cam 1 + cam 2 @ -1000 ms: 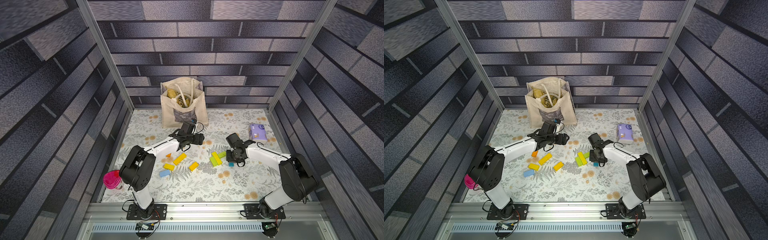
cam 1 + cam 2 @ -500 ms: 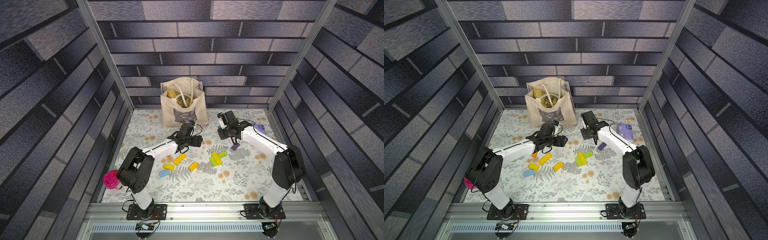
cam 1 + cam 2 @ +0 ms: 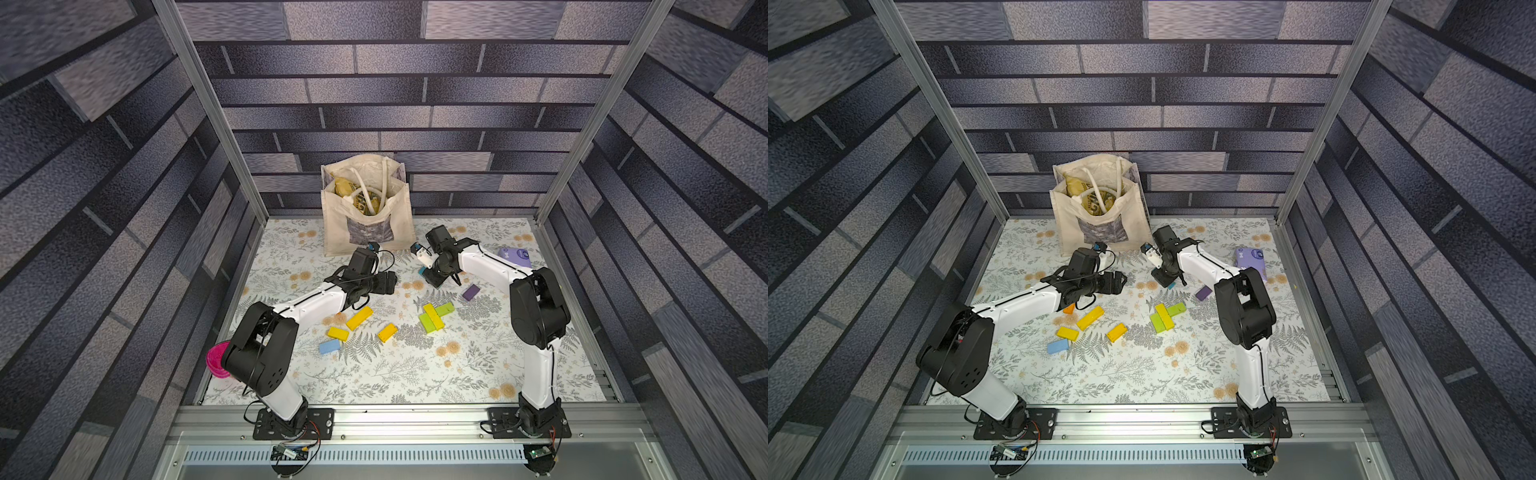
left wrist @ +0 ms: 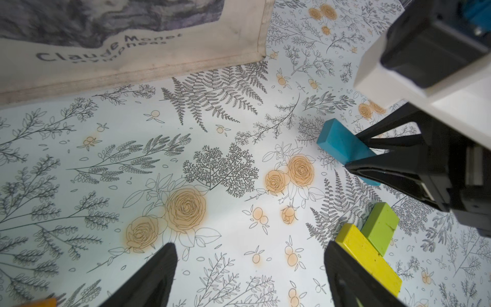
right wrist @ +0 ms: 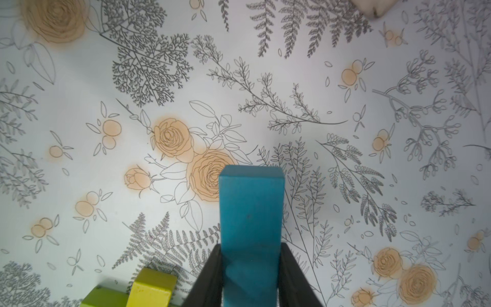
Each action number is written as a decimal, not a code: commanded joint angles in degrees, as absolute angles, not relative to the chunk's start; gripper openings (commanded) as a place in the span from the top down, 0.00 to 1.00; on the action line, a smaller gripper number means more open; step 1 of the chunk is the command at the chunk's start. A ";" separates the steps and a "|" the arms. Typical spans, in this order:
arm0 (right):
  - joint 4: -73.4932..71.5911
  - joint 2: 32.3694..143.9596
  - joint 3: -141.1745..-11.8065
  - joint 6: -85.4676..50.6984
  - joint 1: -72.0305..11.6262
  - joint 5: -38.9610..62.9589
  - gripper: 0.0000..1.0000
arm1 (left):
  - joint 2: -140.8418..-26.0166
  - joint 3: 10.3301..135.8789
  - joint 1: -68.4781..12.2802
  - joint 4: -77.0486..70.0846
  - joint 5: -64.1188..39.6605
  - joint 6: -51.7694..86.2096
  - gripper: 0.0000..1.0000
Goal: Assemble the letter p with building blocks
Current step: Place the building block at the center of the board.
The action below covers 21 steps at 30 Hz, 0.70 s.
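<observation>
Right claw (image 5: 250,245): grips teal block (image 5: 251,202).
Left claw (image 4: 249,248): spread wide, empty.
Your move: lay it flat, flush against lime-yellow blocks (image 3: 434,318).

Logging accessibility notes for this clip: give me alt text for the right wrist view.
The right gripper grips a teal block jutting forward over the floral table cover. A yellow block and a lime green block lie together nearby.
</observation>
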State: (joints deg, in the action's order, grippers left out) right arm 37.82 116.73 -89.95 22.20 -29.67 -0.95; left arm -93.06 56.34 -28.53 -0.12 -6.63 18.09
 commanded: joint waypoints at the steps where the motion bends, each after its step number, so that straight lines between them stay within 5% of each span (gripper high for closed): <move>1: 38.88 118.89 -89.60 24.38 -30.02 0.51 0.94 | -92.34 55.66 -27.91 -1.61 -6.46 20.00 0.10; 21: 39.67 121.63 -87.85 24.03 -29.95 0.92 0.87 | -95.04 55.47 -24.90 -4.40 -9.30 24.16 0.06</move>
State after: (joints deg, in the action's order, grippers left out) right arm 38.37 120.27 -88.73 23.27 -29.67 0.16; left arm -94.19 56.18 -25.52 -2.90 -7.77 22.22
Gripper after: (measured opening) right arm 0.330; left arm 0.941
